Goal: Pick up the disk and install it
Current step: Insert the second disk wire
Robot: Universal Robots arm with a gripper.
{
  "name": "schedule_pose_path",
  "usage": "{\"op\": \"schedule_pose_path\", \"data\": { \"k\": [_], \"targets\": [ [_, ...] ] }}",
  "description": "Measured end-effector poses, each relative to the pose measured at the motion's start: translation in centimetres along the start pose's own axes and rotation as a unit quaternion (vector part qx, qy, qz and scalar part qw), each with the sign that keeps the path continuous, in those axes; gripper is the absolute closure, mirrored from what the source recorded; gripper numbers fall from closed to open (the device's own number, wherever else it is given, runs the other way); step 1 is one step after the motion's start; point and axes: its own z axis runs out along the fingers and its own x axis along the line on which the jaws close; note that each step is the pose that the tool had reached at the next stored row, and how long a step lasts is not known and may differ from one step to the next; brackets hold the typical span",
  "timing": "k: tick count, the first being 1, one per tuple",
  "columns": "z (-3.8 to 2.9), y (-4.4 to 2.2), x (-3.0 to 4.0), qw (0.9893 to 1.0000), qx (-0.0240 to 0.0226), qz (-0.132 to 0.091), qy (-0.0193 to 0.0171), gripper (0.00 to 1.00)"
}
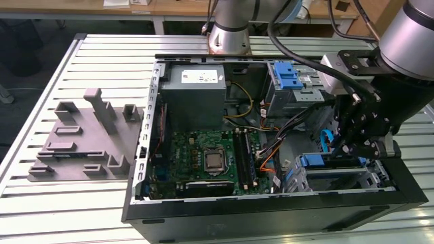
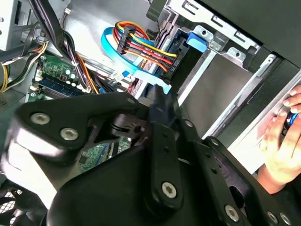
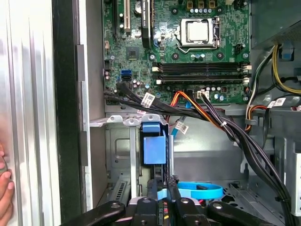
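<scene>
The disk sits inside the lower drive bay of the open computer case, and its blue rail end faces out of the metal cage. My gripper hangs just above and beside that bay. In both wrist views the fingertips stand close together with a flat blue data cable behind them. Most of the disk's face is hidden by the cage.
The case lies open on a slatted table, with motherboard, grey power supply box and loose cable bundles. An upper cage carries a blue latch. A grey fixture plate lies at the exterior view's left. A person's hand rests by the case.
</scene>
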Motion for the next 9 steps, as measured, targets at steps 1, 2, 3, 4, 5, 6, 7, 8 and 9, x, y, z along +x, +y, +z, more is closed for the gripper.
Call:
{"op": "schedule_pose_path", "data": {
  "k": [1, 2, 3, 4, 5, 6, 7, 8, 9],
  "targets": [
    [-0.06, 0.0, -0.02, 1.0, 0.0, 0.0, 0.0001, 0.85],
    [-0.07, 0.0, -0.02, 1.0, 0.0, 0.0, 0.0001, 0.85],
    [-0.07, 0.0, -0.01, 1.0, 0.0, 0.0, 0.0001, 0.89],
    [-0.08, 0.0, -0.02, 1.0, 0.0, 0.0, 0.0001, 0.89],
    [-0.08, 0.0, -0.02, 1.0, 0.0, 0.0, 0.0002, 0.89],
    [-0.1, 0.0, -0.01, 1.0, 0.0, 0.0, 0.0004, 0.89],
    [-0.09, 0.0, -0.01, 1.0, 0.0, 0.0, 0.0004, 0.89],
    [-0.09, 0.0, -0.01, 1.0, 0.0, 0.0, 0.0004, 0.89],
    [-0.1, 0.0, -0.01, 1.0, 0.0, 0.0, 0.0005, 0.89]
  ]
}}
